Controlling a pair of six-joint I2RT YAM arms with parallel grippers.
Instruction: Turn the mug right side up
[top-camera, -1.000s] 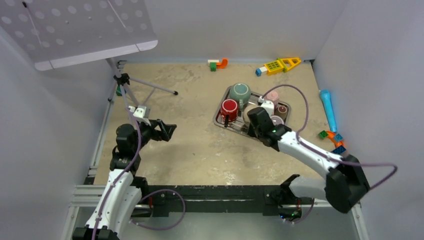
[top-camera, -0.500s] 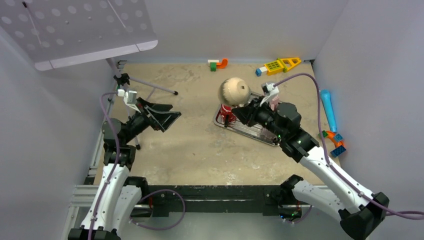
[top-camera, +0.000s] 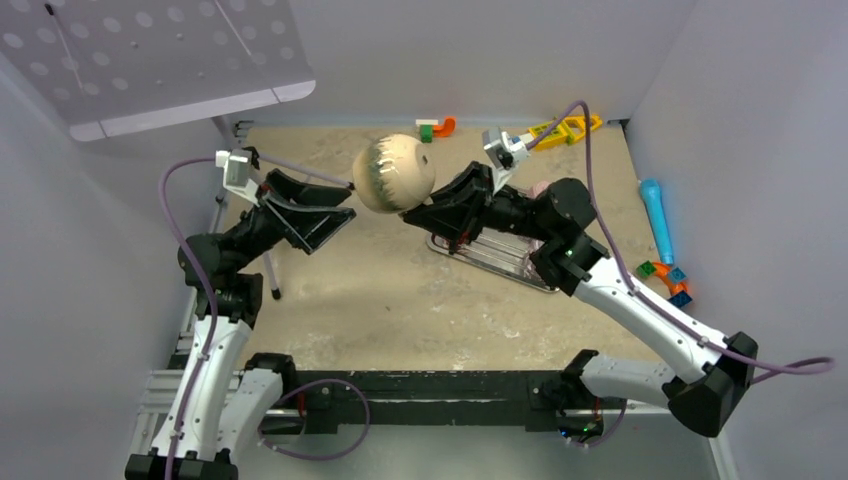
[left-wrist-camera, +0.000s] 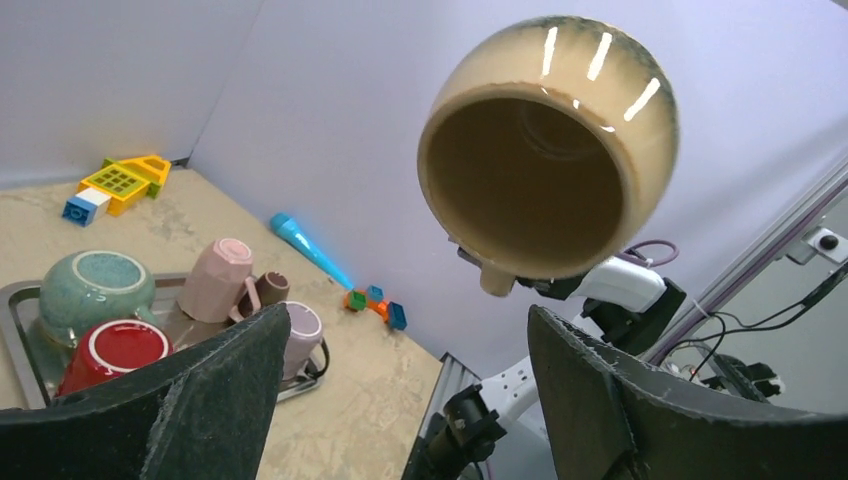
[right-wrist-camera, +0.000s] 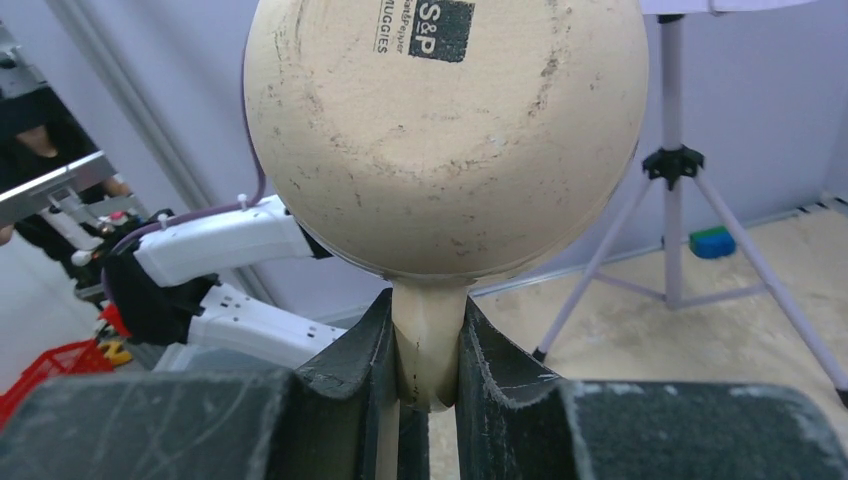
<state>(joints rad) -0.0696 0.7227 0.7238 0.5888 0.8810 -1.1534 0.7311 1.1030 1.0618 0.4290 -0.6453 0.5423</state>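
Since half a second earlier, the right arm has carried the mug (top-camera: 393, 173) further left and away from the tray (top-camera: 500, 262). The left arm has also risen to meet it. The beige mug now hangs in the air above the far middle of the bench (top-camera: 400, 310), lying on its side. Its mouth faces left and its base faces right.

The right claw (right-wrist-camera: 425, 372) is clamped on the mug's handle alone, one finger on each side. The left claw (top-camera: 338, 207) is spread wide and empty, just left of the mug and aimed at its open mouth.

The risk looks to be the narrow hold. A round, heavy mug held only by its handle could swivel or slip. A nudge from the left fingers could also knock it loose, and it would drop to the bench.
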